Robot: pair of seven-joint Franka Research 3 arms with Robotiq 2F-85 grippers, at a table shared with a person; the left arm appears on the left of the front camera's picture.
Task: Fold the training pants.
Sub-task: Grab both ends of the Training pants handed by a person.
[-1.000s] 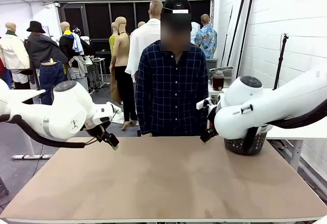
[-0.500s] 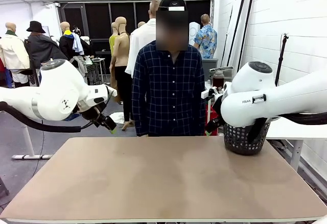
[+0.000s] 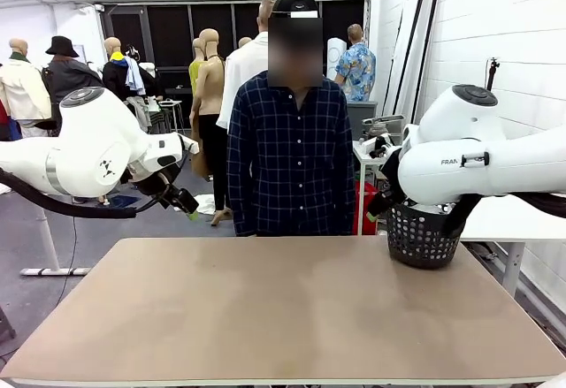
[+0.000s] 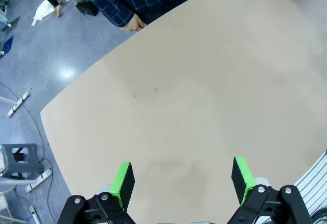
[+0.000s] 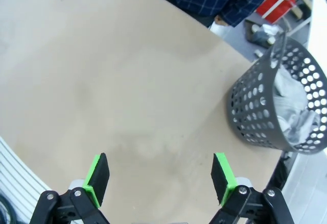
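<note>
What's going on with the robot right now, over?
Open and empty: left gripper, right gripper, above the table. Grey cloth, likely the pants, bundled in the basket. A person stands at far edge.

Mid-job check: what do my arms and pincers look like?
The left arm and right arm are glossy white with rounded joints. A black cable runs under the left; dark lettering marks the right. The left pincer and right pincer are black with green pads.
</note>
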